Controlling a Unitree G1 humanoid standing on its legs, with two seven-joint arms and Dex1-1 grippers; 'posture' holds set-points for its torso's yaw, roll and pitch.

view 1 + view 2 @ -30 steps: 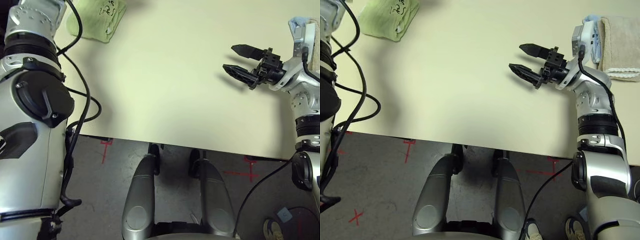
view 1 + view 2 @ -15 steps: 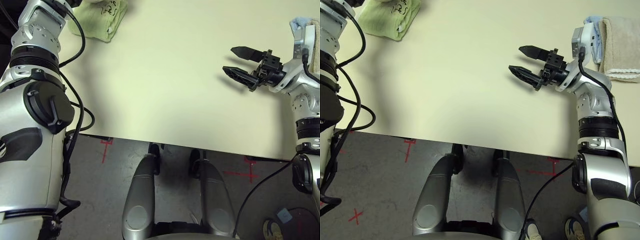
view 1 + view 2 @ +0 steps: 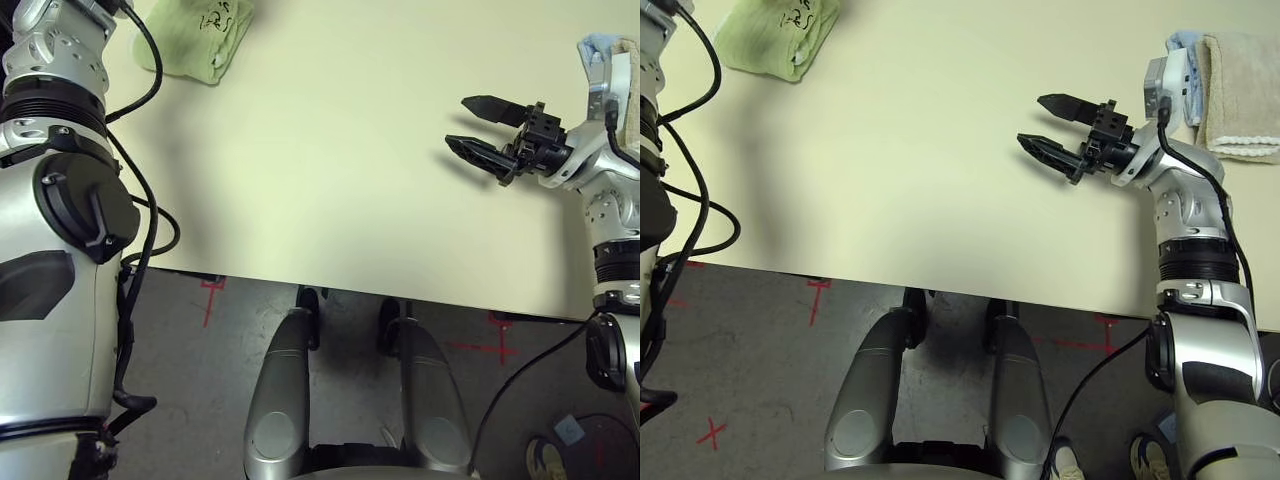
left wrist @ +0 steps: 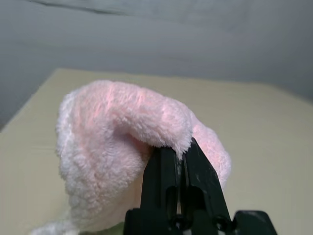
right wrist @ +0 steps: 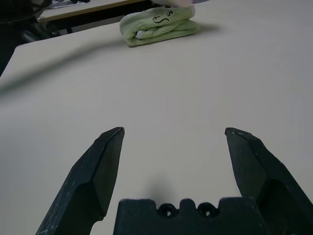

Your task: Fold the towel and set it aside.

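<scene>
Cream table [image 3: 340, 180], pink towel [image 4: 122, 142] gripped between left pincer's [image 4: 182, 149] fingertips, right pincer [image 5: 175, 131] open.

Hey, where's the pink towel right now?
The pink terry towel is in the left wrist view, pinched in the left pincer, seemingly just above the folded light green towel on the robot's left.

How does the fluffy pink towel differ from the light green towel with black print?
The fluffy pink towel is pinched in the left gripper; the light green towel lies on the table. The pink towel bunches and droops over the fingers, while the green towel sits folded in layers. The green towel bears black print; the pink towel's visible part is plain. Both are pale cloths.
</scene>
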